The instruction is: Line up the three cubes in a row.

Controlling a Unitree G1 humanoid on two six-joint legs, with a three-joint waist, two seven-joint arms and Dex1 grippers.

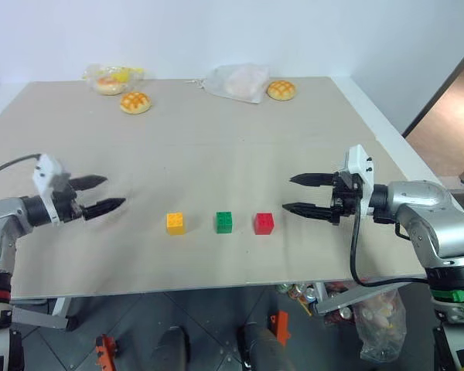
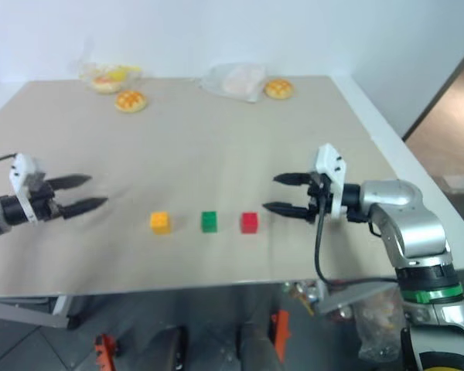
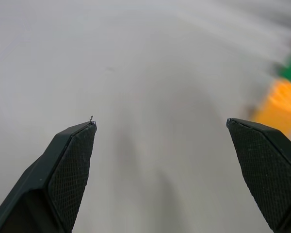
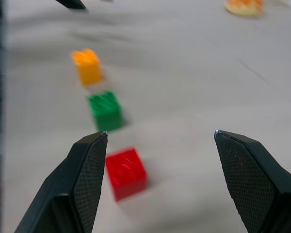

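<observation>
Far beyond the cubes [image 1: 223, 222], beige tabletop [image 1: 240, 154] meets wall [image 1: 232, 35].

Robot lab, bare test table [image 1: 216, 154], plain white wall [image 1: 255, 31]

The tan table [image 1: 216, 154] bore an orange-yellow cube [image 1: 175, 222], green cube [image 1: 224, 222] and red cube [image 1: 264, 223] (one row, toward 6 o'clock); two buns [image 1: 135, 102] and two plastic bags [image 1: 236, 81] lay toward 12 o'clock.

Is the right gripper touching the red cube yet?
Apart. In the left eye view, bare table shows between the red cube and the open right gripper, which holds nothing.
</observation>
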